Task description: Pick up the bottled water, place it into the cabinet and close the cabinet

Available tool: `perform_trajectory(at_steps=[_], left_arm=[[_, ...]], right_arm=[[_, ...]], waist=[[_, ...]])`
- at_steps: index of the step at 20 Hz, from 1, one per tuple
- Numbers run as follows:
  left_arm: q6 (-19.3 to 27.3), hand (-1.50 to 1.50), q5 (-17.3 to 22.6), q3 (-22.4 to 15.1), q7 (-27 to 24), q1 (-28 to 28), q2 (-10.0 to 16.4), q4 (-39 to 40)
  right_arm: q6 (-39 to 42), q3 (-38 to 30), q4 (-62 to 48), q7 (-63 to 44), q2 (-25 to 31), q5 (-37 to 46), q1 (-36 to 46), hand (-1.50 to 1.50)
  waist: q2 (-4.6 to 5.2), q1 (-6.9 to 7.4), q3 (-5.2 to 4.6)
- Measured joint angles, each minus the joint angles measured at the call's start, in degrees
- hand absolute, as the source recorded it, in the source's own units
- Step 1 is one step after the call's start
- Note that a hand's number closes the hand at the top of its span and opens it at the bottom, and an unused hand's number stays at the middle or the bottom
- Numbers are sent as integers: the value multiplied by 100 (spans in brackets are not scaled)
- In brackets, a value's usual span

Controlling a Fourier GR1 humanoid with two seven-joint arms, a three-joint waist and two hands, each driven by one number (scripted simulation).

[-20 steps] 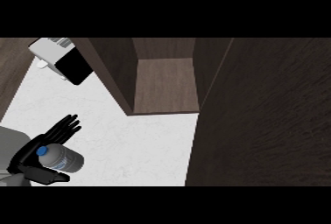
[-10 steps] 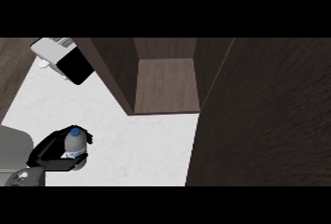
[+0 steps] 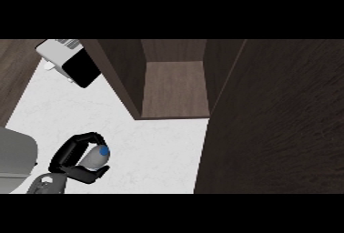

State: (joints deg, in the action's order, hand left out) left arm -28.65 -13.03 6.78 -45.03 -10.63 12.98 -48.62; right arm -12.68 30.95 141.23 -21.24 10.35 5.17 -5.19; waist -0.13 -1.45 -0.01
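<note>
Step in hand: pick-up. Left hand (image 3: 70, 152), lower left of frame, has fingers & thumb curled round the bottled water (image 3: 97, 154), blue cap showing, over the white counter (image 3: 161, 150). Next, prob.: carry it up-right into the open cabinet (image 3: 173, 88), top centre, w/o clipping the side walls. Right hand not in view. Can't tell if the bottle is lifted. Dark panel (image 3: 275, 118) at right, likely the door, is cut off.

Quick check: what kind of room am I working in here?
Probably a kitchen: a pale stone-look counter, an open dark wood cabinet standing on it, and a small black-and-white appliance at the back left. The left hand curls round the bottled water.
</note>
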Motion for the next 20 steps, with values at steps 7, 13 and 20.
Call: perform_trajectory(at_steps=[7, 13, 20], left_arm=[[2018, 150, 325, 270, -264, -191, -999, 48], [2574, 150, 1285, -313, 25, -588, -1226, -51], [3268, 150, 2444, -1414, 845, -776, -1284, -809]], right_arm=[[-172, 104, 15, -112, 36, 38, 55, -150], [-322, 356, 22, -131, 66, 112, 12, -150], [-443, 385, 10, -45, 170, 145, -22, -150]], waist=[[-7, 38, -4], [-8, 53, -5], [-12, 70, -2]])
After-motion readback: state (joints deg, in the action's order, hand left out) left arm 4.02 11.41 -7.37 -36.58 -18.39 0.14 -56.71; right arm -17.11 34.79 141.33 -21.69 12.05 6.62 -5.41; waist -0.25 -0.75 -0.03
